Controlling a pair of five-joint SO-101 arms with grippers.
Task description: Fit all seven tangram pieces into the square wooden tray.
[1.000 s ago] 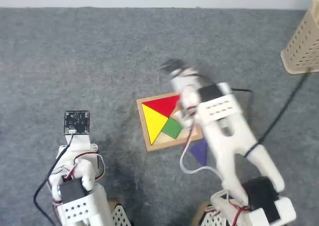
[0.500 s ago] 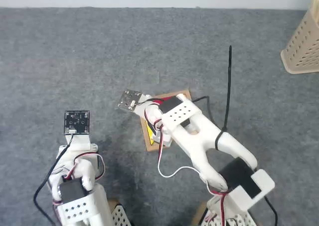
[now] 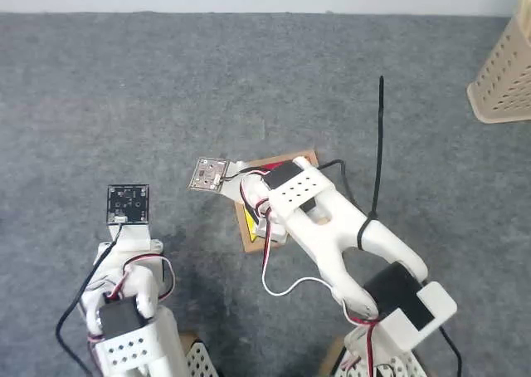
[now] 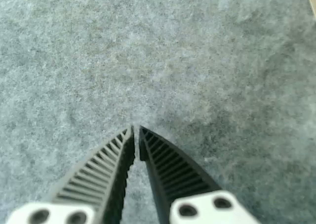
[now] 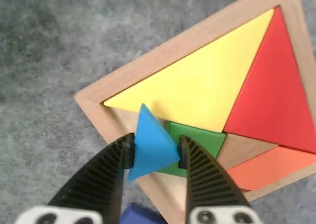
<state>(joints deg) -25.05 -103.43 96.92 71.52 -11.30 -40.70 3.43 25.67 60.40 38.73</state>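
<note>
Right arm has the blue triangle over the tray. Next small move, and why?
Probably lower it a little: the right end effector grips the blue triangle above the tray, over bare wood beside the yellow triangle and green piece, not yet seated.

Overhead view, close wrist views, right shares tray (image 5: 197,45)

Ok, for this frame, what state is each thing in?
Left end effector: shut, empty, over carpet.
Right end effector: shut on the blue triangle, over the tray.
Blue triangle: gripped, not yet seated.
Tray: partly filled.
Yellow triangle, red triangle, green piece, orange piece: lying in the tray.
Dark blue piece: on carpet beside the tray.
</note>
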